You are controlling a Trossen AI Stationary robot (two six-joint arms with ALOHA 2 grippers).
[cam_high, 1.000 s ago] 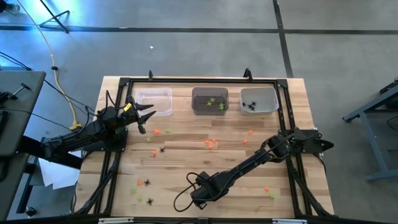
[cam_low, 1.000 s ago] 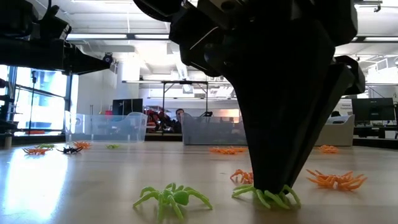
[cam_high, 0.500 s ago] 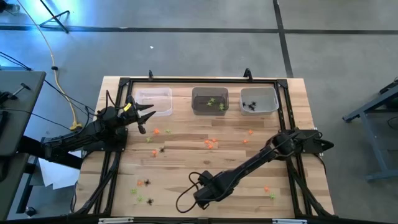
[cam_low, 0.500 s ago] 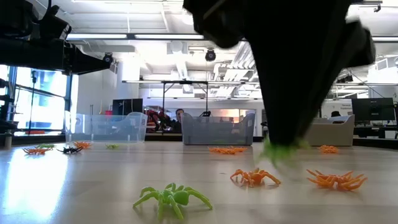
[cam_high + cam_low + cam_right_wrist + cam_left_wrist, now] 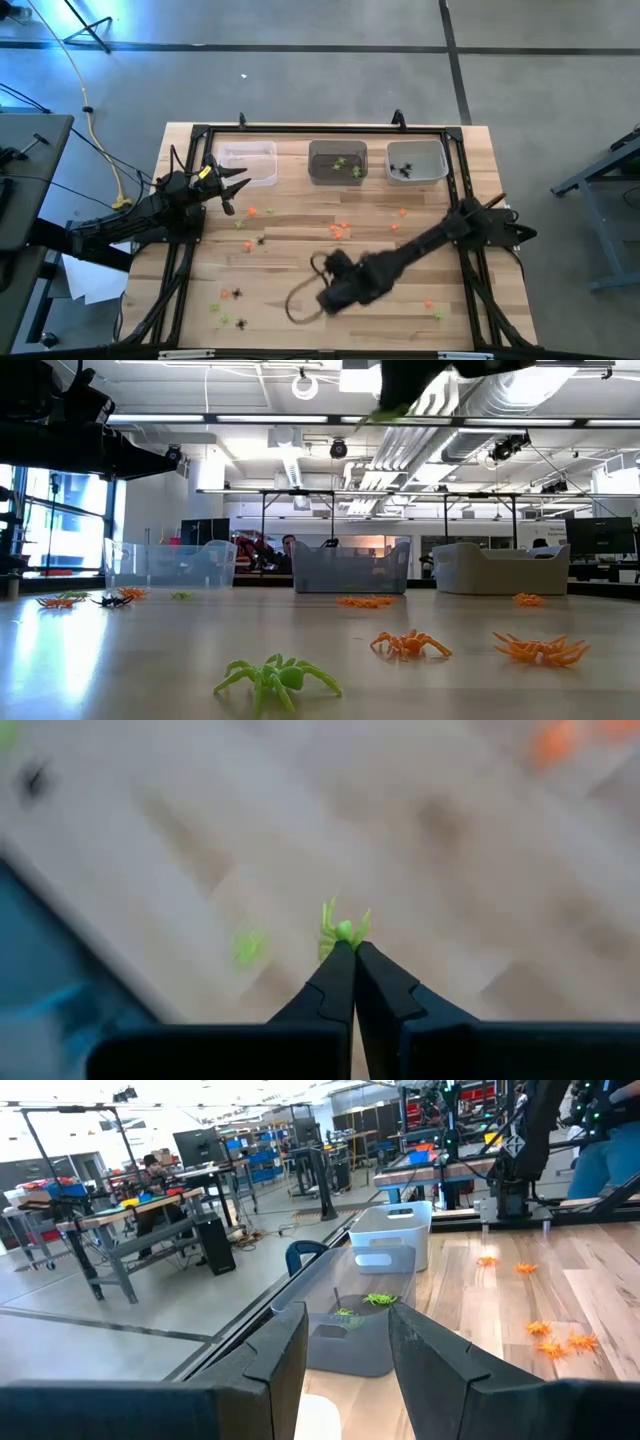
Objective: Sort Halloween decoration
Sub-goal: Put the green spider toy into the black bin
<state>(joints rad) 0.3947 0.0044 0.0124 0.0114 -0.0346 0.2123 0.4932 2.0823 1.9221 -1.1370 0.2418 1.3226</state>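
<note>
While the right arm lifts clear of the table, the views read as follows.

High view: the right gripper [image 5: 335,290] has moved from the table's near edge toward the centre, in the air. The left gripper [image 5: 232,186] waits beside the clear bin [image 5: 247,163], unchanged. The middle bin [image 5: 337,162] holds green pieces; the right bin [image 5: 416,160] holds black ones.

Low view: the dark fingers that stood on the wood a second ago have gone upward; one green spider [image 5: 277,678] and two orange spiders [image 5: 410,645] remain.

Left wrist view: left fingers [image 5: 275,1360] stand spread, holding nothing.

Right wrist view: right fingertips [image 5: 345,958] are pressed together, pinching a green spider [image 5: 343,930].

Task meaning: pickup appears complete; carrying to the green bin is the likely next step.
</note>
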